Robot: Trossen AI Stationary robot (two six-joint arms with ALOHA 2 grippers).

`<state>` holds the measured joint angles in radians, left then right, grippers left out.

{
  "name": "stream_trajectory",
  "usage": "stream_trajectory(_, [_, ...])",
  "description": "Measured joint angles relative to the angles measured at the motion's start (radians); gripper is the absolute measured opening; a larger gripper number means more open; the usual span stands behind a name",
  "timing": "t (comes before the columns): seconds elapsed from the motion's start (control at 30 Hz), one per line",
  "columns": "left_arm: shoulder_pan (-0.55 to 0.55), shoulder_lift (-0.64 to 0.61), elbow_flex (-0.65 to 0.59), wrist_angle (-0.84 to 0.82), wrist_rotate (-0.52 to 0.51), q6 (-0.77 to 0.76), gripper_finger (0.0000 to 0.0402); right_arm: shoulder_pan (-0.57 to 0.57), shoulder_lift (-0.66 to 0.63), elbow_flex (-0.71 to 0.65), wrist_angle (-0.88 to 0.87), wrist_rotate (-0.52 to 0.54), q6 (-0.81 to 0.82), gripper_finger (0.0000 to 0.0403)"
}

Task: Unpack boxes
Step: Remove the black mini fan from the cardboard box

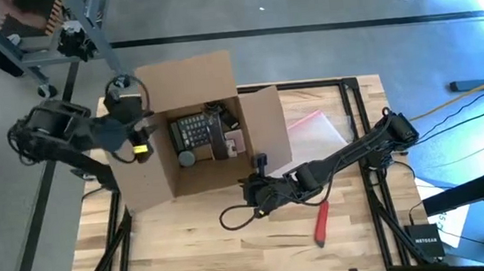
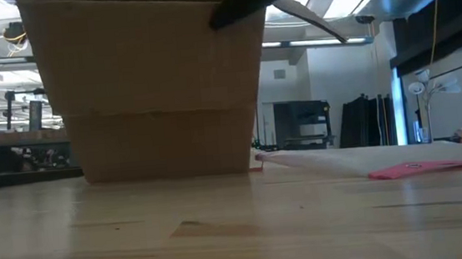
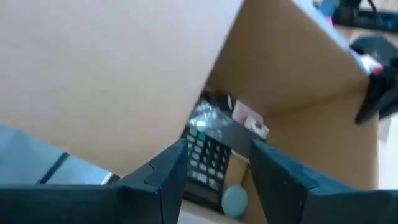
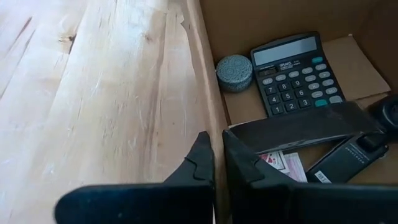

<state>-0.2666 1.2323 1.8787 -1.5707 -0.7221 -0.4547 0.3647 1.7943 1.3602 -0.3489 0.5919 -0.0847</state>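
The open brown cardboard box stands on the table's middle, flaps spread; it takes up the left and middle of the low view. Inside lie a black calculator, a round grey puck and other dark items. My left gripper hovers open above the box's left side, with the calculator showing between its fingers. My right gripper is shut on the box's near wall, by the near right corner. My right gripper pinches the top edge of the box's near wall between its two fingers, one finger outside the box and one inside. The fingers slant down from the table's right and near side. The box stands upright on the table.
A clear plastic pouch with a pink-red zip edge lies right of the box and shows in the low view too. A red tool lies on the near table. Metal frame rails border the tabletop.
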Motion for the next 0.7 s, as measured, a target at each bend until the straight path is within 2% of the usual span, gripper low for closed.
stream_trajectory(0.13, [0.055, -0.002, -0.016, -0.001, 0.087, 0.083, 0.0151, -0.006, 0.0, 0.0, 0.001, -0.003, -0.001, 0.0007])
stream_trajectory(0.33, [0.117, -0.031, -0.005, 0.0, 0.117, 0.202, 0.0141, -0.007, 0.001, 0.0, 0.0, -0.007, 0.0, 0.0008])
stream_trajectory(0.5, [0.16, -0.109, -0.014, 0.0, 0.182, 0.166, 0.0141, -0.007, 0.001, 0.0, 0.0, -0.007, 0.001, 0.0008])
stream_trajectory(0.7, [0.192, -0.204, -0.122, -0.001, 0.187, 0.114, 0.0141, -0.007, 0.001, 0.0, 0.001, -0.008, 0.001, 0.0008])
